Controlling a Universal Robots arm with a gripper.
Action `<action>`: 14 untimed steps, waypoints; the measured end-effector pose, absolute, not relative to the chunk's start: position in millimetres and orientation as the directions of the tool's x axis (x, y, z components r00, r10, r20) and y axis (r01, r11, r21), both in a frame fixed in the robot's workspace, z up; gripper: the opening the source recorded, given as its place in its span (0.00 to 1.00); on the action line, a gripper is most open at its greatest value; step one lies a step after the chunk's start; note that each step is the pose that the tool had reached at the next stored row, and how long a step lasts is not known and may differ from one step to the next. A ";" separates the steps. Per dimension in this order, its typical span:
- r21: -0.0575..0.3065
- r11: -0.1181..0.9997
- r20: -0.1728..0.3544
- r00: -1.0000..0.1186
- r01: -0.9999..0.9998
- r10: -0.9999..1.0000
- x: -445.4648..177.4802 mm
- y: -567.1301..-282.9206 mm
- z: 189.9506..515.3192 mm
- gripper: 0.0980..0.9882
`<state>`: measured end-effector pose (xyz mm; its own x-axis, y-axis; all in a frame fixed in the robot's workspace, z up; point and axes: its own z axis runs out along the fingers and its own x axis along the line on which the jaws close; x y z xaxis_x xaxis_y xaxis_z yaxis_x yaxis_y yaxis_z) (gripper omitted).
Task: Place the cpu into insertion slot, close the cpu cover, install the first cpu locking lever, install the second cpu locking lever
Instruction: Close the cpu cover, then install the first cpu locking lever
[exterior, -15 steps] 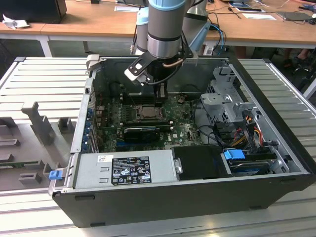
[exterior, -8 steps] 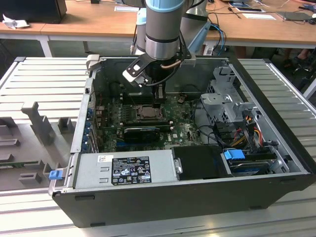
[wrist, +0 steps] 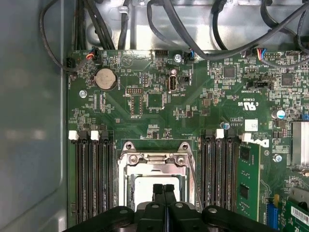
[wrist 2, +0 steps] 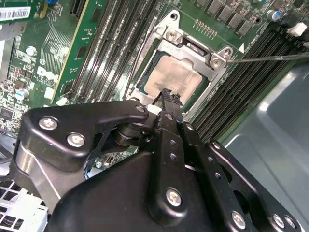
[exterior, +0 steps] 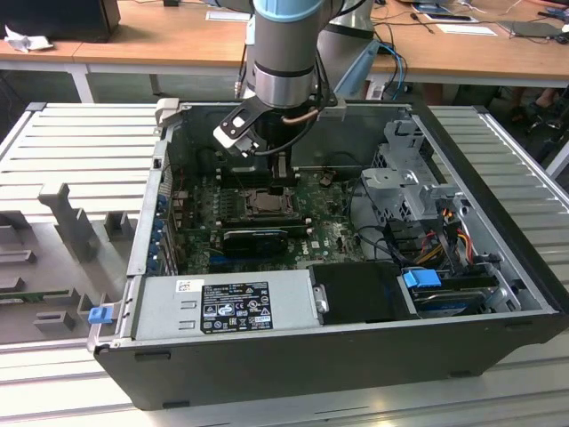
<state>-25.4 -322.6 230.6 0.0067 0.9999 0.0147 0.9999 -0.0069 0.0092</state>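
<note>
The black linkage of the hand (wrist 2: 169, 95) is right up in the lens in both wrist views. Its fingers are pressed together into one blade and pinch nothing. Around it is the computer case (exterior: 293, 360), lying open side up on a slatted grey table (exterior: 80, 133), with the arm reaching down inside.

Under the hand is the green motherboard (wrist: 159, 108), with memory slots (wrist: 91, 179) running along either side of the fingertips. Straight below the tips sits the insertion slot (wrist: 124, 164), and the cpu (wrist 2: 171, 77) is already in it, silver top showing just past the tips. The cpu cover (wrist 2: 193, 53) looks to be lying flat around the chip, so I'd call that step done or being pressed home. Can't tell if the tips actually touch anything.

A thin locking lever (wrist 2: 270, 56) sticks out from the socket's far corner, away from the hand, and looks unlatched. My read: lever stage. That'd need a well-aimed push on a skinny rod, steered under its catch.
</note>
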 end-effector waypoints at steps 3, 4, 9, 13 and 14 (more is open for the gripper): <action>0.009 -0.007 0.015 0.007 1.000 1.000 -29.1 -322.6 230.6 0.01; 0.009 -0.007 0.015 0.007 1.000 1.000 -29.9 -322.6 230.6 0.01; 0.009 -0.007 0.015 0.007 1.000 1.000 -36.3 -322.6 230.6 0.01; 0.009 -0.007 0.014 0.007 1.000 1.000 -40.5 -322.7 231.8 0.01; 0.009 -0.007 0.015 0.007 1.000 1.000 -40.6 -322.6 233.5 0.01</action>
<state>-40.6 -322.6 233.5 0.0067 0.9999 0.0146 0.9999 -0.0068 0.0092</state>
